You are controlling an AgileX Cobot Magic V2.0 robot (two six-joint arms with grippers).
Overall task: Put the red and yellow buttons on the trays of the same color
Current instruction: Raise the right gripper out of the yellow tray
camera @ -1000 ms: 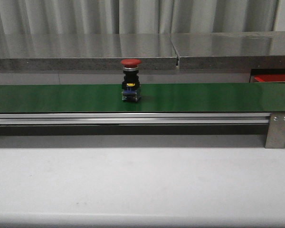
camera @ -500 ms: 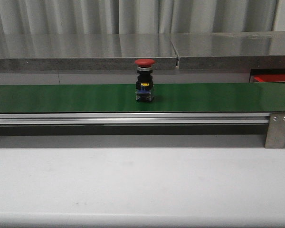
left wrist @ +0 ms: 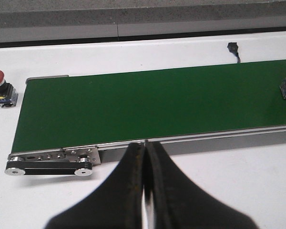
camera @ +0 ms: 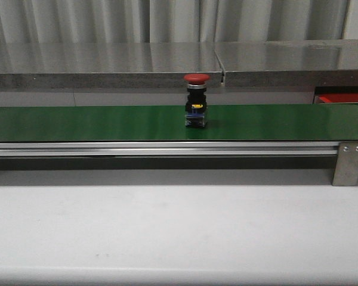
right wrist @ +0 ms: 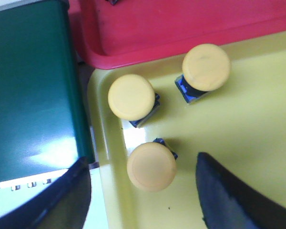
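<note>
On the bare white tabletop (camera: 179, 232) nearest the front camera nothing else is seen; just behind it the long green conveyor belt with its aluminium side rail (camera: 107, 122) is stretched across the view. A red mushroom-headed push button with a black body (camera: 196, 101) is stood upright on the belt, slightly right of centre. At the far right edge a sliver of the red plastic tray (camera: 331, 99) is glimpsed, and behind everything a grey metal counter (camera: 107, 62) is set.

In the left wrist view the left gripper (left wrist: 145, 191) is held with its black fingers pressed together, nothing between them, near the belt's end roller. A second red-capped button (left wrist: 1, 84) is seen on the white surface just beside that end.

In the right wrist view the right gripper (right wrist: 143, 191) is spread wide over the yellow plastic tray (right wrist: 257, 124) (which touches the red tray), where three yellow-capped buttons (right wrist: 151, 167) are resting.
</note>
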